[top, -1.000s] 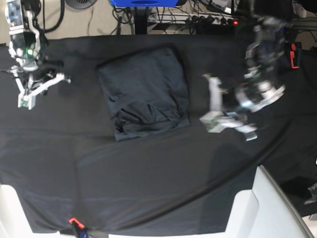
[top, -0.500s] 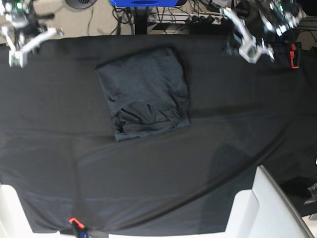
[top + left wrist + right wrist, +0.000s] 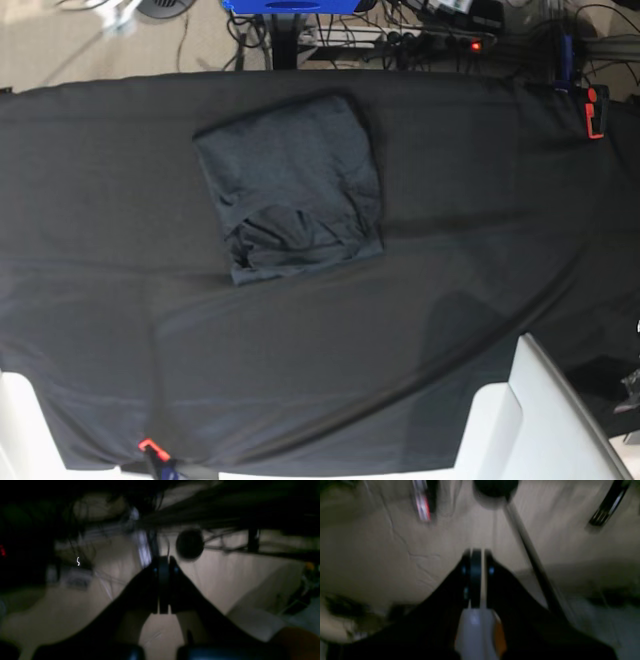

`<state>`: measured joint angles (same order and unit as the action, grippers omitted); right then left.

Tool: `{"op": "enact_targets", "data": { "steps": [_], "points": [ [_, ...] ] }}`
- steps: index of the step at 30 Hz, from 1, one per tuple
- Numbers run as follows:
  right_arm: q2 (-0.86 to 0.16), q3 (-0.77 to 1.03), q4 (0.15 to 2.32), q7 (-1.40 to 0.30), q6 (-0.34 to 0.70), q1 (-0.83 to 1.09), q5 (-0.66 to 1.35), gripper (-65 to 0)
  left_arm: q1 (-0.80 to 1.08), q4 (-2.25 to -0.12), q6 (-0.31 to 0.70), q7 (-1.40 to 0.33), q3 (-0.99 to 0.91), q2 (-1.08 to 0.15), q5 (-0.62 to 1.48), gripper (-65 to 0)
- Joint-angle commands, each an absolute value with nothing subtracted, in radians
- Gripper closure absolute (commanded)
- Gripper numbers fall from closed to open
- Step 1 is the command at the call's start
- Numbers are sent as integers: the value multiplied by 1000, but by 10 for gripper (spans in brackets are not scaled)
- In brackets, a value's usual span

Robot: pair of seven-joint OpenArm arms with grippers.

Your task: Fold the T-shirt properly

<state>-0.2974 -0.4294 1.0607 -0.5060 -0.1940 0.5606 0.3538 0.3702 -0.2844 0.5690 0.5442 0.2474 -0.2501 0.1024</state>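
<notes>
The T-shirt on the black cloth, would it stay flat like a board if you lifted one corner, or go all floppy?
Probably floppy: the T-shirt is soft knit with rumpled wrinkles along its near edge. Lifted by one corner, the folded layers would likely fall open. Pushed, it would likely bunch up rather than slide neatly on the tablecloth.

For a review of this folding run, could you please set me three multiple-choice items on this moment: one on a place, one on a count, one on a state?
1. Where does the T-shirt lie on the black tablecloth?
A. Upper middle
B. Bottom right corner
C. Hanging off the left edge

2. How many orange clamps show at the cloth's edges?
A. None
B. Two
C. Five

3. How are both grippers' jaws?
A. Wide open
B. Shut on the shirt
C. Shut, holding nothing

Answers:
1. A, it sits near the far edge, centre-left.
2. B, one top right, one at the bottom.
3. C, the left gripper and right gripper show fingers pressed together over the floor.
</notes>
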Motion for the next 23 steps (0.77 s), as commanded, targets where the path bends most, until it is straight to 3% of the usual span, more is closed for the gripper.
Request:
{"op": "enact_targets", "data": {
  "steps": [1, 3, 6, 8, 11, 15, 23],
  "points": [
    [-283, -467, 974, -473, -197, 526, 349, -29, 318, -186, 578, 585, 306, -259, 105, 0],
    [-217, -558, 680, -361, -197, 414, 349, -29, 202, -7, 576, 590, 435, -214, 108, 0],
    [-96, -700, 217, -110, -197, 257, 351, -29, 148, 0, 565, 535, 538, -186, 113, 0],
    [-21, -769, 0, 94, -197, 216, 351, -29, 148, -62, 507, 481, 556, -185, 108, 0],
    [-1, -779, 0, 283, -197, 225, 354, -29, 151, -120, 409, 450, 550, -186, 111, 0],
    [-10, -733, 18, 357, -200, 257, 355, -29, 148, -120, 309, 453, 558, -193, 108, 0],
    [-16, -613, 96, 364, -200, 265, 355, -29, 148, -124, 291, 453, 552, -220, 108, 0]
  ]
}}
